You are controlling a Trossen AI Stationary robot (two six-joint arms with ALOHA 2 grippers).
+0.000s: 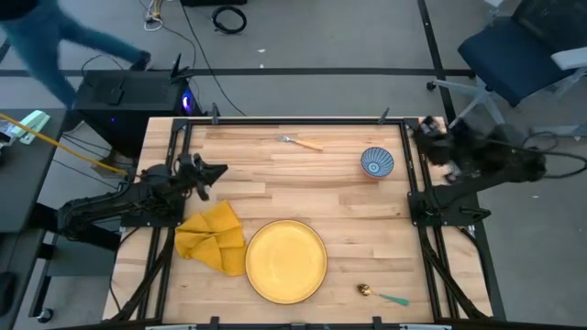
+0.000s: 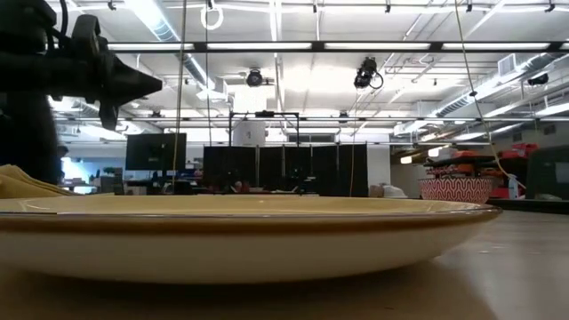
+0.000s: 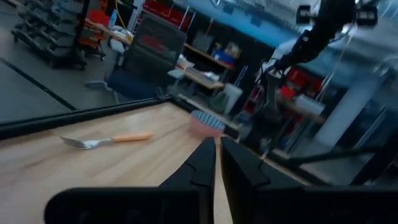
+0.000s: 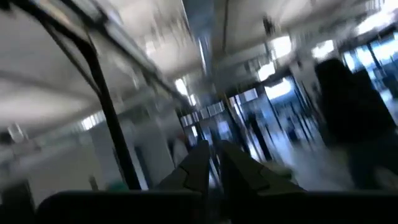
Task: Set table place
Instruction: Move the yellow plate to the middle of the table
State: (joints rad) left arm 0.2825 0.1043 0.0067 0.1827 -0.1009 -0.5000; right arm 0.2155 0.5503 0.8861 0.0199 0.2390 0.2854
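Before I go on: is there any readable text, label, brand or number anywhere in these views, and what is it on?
None can be read in any view.
The plate, bowl, fork, spoon and napkin: no lettering shows; the bowl bears only a pattern.
The dark screens in the room behind, in the low view: any markings are too small to read.
Right wrist view: too blurred to read.
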